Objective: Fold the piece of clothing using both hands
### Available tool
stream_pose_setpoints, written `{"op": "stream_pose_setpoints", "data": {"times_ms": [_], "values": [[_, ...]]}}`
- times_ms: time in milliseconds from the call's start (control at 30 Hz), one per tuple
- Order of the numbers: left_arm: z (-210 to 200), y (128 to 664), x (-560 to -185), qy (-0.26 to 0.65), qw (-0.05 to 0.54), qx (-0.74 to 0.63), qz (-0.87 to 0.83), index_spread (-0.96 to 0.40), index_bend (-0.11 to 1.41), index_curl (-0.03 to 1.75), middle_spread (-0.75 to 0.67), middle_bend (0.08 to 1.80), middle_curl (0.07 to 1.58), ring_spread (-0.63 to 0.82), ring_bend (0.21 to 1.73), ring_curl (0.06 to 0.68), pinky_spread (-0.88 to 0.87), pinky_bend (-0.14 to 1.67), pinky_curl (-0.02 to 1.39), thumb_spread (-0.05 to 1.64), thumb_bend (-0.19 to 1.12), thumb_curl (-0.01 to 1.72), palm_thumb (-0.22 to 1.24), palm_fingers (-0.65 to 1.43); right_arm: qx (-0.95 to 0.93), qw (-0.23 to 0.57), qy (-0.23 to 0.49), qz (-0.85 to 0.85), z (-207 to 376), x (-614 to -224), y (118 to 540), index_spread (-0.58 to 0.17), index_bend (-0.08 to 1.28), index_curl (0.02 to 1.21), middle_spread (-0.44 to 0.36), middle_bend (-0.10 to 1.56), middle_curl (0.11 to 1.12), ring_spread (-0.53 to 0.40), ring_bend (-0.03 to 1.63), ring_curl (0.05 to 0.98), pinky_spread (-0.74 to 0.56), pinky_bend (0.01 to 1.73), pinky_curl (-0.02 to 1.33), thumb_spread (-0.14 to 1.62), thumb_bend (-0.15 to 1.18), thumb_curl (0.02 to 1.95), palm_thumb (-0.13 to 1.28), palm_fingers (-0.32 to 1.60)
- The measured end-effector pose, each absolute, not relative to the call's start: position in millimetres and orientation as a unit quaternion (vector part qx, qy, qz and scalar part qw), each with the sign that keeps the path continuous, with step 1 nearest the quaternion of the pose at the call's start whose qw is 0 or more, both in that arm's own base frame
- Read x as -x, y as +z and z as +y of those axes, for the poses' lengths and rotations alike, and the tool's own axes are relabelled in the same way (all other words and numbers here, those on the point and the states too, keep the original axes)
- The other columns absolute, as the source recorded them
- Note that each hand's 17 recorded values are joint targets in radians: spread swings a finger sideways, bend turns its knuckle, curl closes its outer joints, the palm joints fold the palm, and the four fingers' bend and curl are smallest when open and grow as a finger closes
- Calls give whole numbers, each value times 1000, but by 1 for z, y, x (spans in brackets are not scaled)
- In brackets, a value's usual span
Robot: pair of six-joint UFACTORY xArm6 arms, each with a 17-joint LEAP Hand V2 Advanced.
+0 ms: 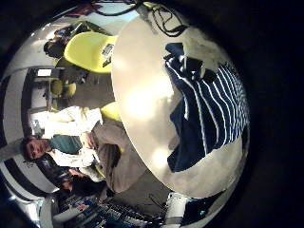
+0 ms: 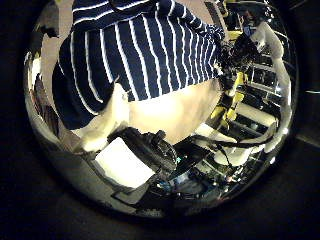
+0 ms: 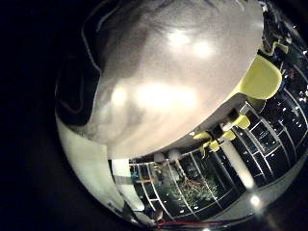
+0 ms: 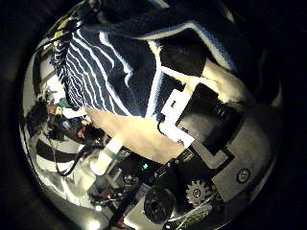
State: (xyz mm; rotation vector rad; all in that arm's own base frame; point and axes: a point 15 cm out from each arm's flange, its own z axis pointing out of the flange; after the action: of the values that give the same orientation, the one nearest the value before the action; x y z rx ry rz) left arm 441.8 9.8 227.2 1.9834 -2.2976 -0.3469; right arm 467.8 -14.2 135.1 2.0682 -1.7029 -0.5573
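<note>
Left little-finger palm view: one striped shirt (image 1: 211,109) lies crumpled on a round pale tabletop (image 1: 142,95), toward one edge, close to this palm; fingers show at the shirt's upper end. Left thumb palm view: shirt (image 2: 140,45) fills much of it, so it's close; a black-and-white finger part of the left hand (image 2: 140,160) reaches to the shirt's edge, though how far it's spread I can't tell. Right little-finger palm view: mostly bare tabletop (image 3: 164,87), with shirt cloth close up at the left side. Right thumb palm view: shirt (image 4: 106,62) beside the right hand (image 4: 192,115), whose finger parts lie at the cloth edge; grip unclear. Likely light, soft, floppy, bunches easily; best pinched at hem corners or shoulders. Count: one shirt, one tabletop.
</note>
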Motion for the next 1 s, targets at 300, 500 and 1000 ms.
{"op": "stream_pose_setpoints", "data": {"times_ms": [300, 500, 1000], "values": [[8, 180, -419, -118, 62, -648, -750, -54, 185, 483, 47, 195, 457, -50, 800, 291, -107, 535, 527, 1185, -17, 390, 545, 263, -712, 172, -197, -651, -78, -463, 161, -297, 1019, 720, -132, 1249, 731, -207, 1367, 604, -221, 1261, 760, 1092, 110, 585, 984, 1159], [-3, 154, -407, -110, 78, -649, -749, -50, 182, 472, 48, 198, 449, -47, 790, 287, -102, 524, 522, 1193, -16, 387, 546, 271, -710, 151, -188, -661, -103, -461, 184, -285, 1043, 745, -120, 1288, 733, -205, 1391, 625, -206, 1263, 807, 1105, 85, 630, 1000, 1126], [-13, 188, -400, -88, 70, -637, -763, -67, 188, 458, 24, 198, 441, -74, 790, 285, -146, 542, 526, 1208, -16, 380, 557, 326, -763, 29, -114, -636, -32, -476, 314, -270, 1077, 767, -107, 1319, 719, -202, 1394, 645, -195, 1225, 890, 1095, 29, 729, 1025, 1134]]}}
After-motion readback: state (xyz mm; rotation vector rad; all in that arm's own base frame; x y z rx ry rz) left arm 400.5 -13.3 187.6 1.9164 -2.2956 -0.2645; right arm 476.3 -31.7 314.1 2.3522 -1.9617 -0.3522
